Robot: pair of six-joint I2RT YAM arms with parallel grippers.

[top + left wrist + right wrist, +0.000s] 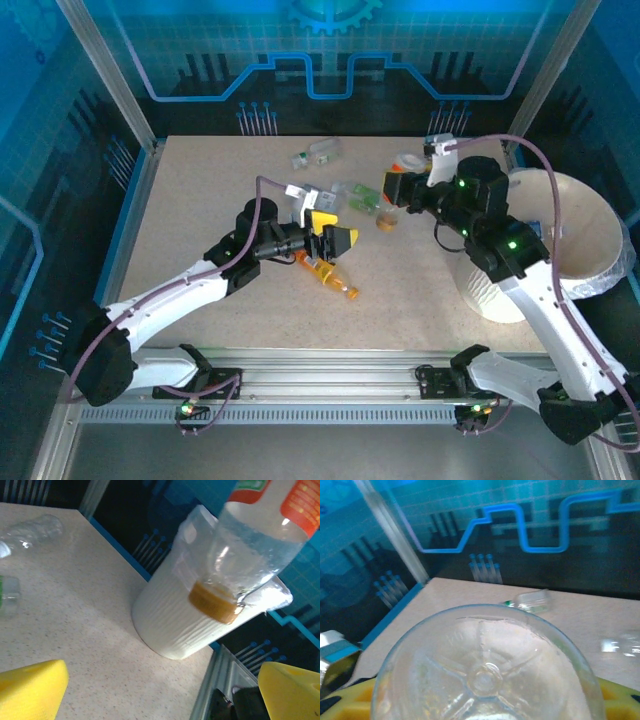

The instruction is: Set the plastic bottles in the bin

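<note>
One bottle [255, 545] hangs cap down in the right gripper [395, 188], which squeezes it. The bin [495, 295] stands to that gripper's right. The smooth bottle might slip, or bump the bin's rim on the way over. The left gripper [338, 240] is wide open, holding nothing, with an orange bottle [325, 270] lying just under it on the bench [200, 220]. More bottles [315, 155] lie past both grippers.

Top external looks down from behind on the whole table [200, 200]. Left wrist looks low toward the bin [165, 625]; right wrist sits close on a clear bottle [485, 675], shared by all 3.
</note>
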